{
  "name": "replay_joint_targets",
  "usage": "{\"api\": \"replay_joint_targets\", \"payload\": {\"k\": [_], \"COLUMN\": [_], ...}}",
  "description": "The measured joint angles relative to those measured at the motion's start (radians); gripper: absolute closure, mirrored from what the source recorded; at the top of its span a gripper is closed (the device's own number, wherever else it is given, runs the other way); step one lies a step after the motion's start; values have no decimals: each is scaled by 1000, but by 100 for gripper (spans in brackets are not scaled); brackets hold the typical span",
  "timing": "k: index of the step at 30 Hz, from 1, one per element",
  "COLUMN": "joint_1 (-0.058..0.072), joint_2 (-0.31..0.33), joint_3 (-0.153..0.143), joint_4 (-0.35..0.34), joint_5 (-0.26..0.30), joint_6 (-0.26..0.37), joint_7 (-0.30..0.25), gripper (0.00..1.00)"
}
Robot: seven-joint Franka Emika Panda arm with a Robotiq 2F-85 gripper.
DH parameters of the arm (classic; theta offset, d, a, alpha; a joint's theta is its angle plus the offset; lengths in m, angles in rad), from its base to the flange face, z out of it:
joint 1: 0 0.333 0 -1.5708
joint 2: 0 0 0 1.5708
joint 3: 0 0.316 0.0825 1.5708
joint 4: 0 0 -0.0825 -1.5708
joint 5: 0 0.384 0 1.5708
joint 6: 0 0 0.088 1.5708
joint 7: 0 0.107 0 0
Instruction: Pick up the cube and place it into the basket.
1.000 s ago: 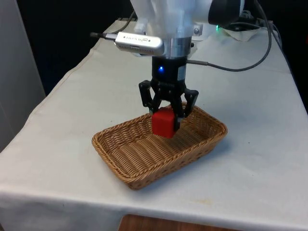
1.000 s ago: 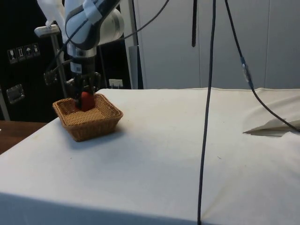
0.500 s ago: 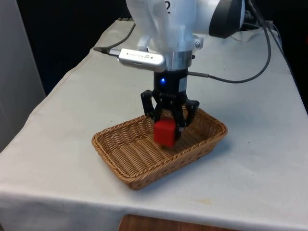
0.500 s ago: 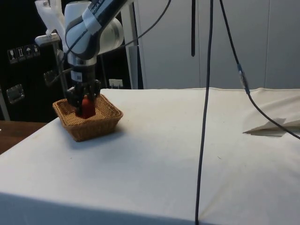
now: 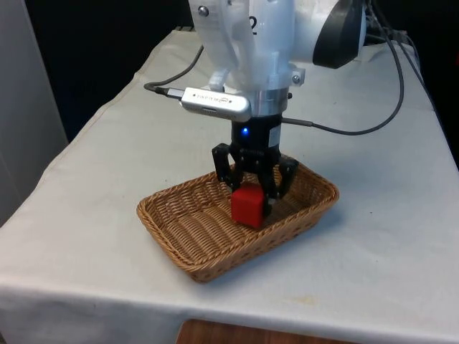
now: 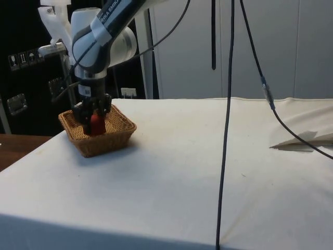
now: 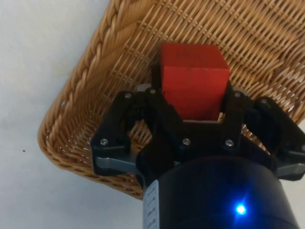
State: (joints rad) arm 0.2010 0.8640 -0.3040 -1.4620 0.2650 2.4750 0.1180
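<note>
The table [image 5: 401, 215], draped in a white cloth [image 6: 208, 172], carries a woven wicker basket [image 5: 193, 247] standing directly on it, toward seven o'clock of the tabletop in the front view. In the side view the basket [image 6: 99, 140] sits near the table's nine o'clock edge, with a crumpled fold of cloth [image 6: 307, 138] at three o'clock.

Basket [image 5: 179, 236] woven wicker, rough; cube [image 5: 248, 206] smooth matt; cloth [image 5: 107, 158] matt fabric; gripper [image 5: 252, 195] matt black plastic.
</note>
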Motion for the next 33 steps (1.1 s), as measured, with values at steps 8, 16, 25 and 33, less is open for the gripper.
{"api": "replay_joint_targets", "payload": {"k": [8,16,25,33], "joint_1": [1,1,1,1], "joint_2": [4,4,-1,-23], "joint_3": [0,0,-3,-6], "joint_4": [4,4,17,19], "joint_5": [0,0,0,-1], "joint_6": [0,0,-11,-34], "joint_7": [1,1,1,0], "gripper": [12,0,0,0]}}
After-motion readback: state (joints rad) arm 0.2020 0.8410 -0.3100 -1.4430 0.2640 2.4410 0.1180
